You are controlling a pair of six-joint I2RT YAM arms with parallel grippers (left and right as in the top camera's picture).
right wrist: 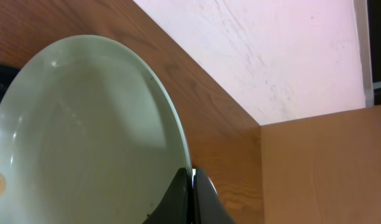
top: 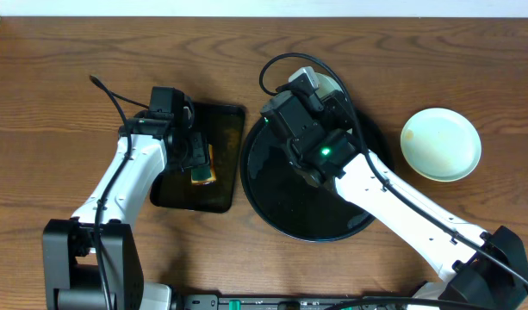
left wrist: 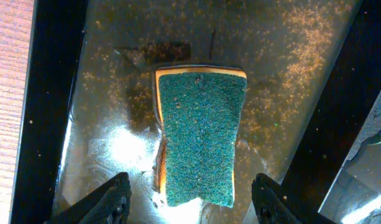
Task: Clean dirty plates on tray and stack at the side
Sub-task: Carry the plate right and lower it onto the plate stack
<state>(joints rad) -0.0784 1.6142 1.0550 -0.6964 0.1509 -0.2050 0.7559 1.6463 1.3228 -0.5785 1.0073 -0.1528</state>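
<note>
Brown wooden table (top: 57, 77). Directly on it: round black tray (top: 272, 202) at frame centre, with rectangular black tray (top: 227, 155) just beside it on the left. Pale plate (top: 440, 144) at right, apart from both.

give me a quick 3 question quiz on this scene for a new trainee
1. True or false: the left gripper is shut on the sponge.
2. What does the right gripper hold? A) the sponge B) the rim of a pale green plate C) nothing
3. Fill in: the sponge tray is ___ in shape, unlike the round tray.

Key:
1. False. Its jaws stand open on either side of the sponge.
2. B
3. rectangular
</note>
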